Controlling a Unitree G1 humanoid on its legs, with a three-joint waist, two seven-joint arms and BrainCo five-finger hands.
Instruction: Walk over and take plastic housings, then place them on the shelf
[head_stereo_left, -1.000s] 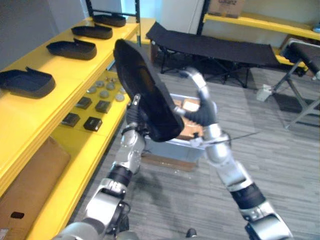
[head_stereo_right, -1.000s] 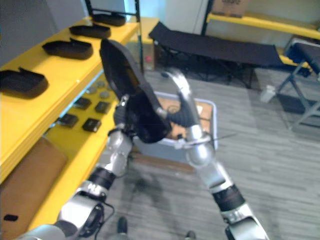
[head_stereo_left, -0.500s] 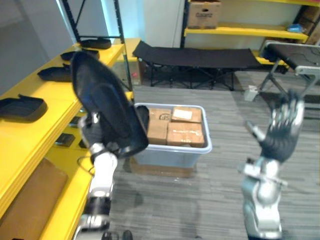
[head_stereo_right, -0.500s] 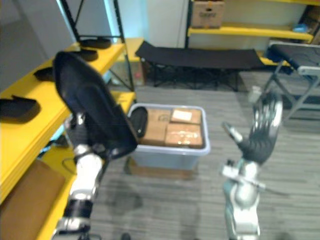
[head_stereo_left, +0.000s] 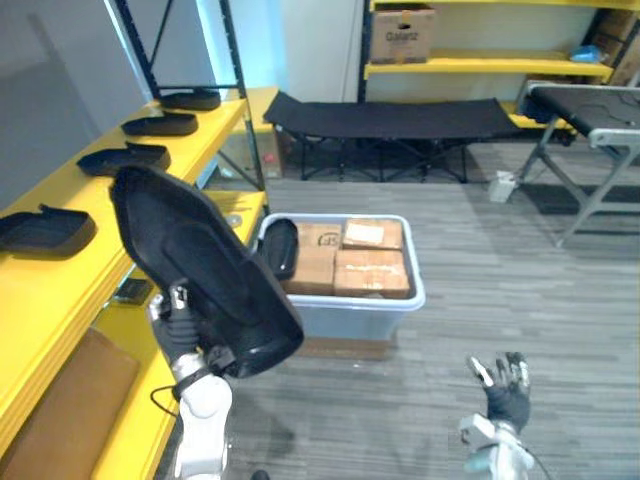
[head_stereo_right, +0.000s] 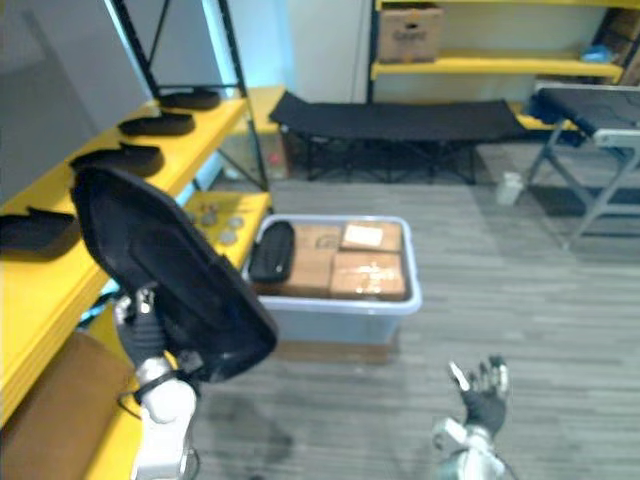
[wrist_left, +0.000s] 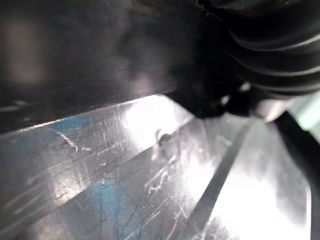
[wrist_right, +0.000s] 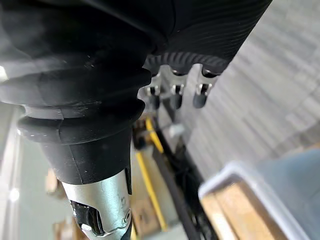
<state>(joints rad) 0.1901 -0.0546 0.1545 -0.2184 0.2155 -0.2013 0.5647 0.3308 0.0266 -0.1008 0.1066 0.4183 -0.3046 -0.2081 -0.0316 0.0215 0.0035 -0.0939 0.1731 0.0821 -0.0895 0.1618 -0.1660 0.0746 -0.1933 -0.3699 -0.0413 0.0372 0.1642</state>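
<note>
A large black plastic housing is held up tilted in front of me, my left hand shut on its lower edge from behind. Close up, the left wrist view shows the housing's dark surface against the hand. My right hand hangs low at the right with straight fingers, holding nothing. On the yellow shelf to my left lie several more black housings, spaced in a row. Another black housing leans inside the bin.
A pale blue bin with cardboard boxes stands on the floor ahead. Small dark parts and brown cardboard lie on the lower shelf. A black folding cot and a grey metal table stand behind.
A second ago both hands held the housing; the right hand let go, rose open, then dropped low. My left hand alone now holds it. The view has lifted and shifted.
</note>
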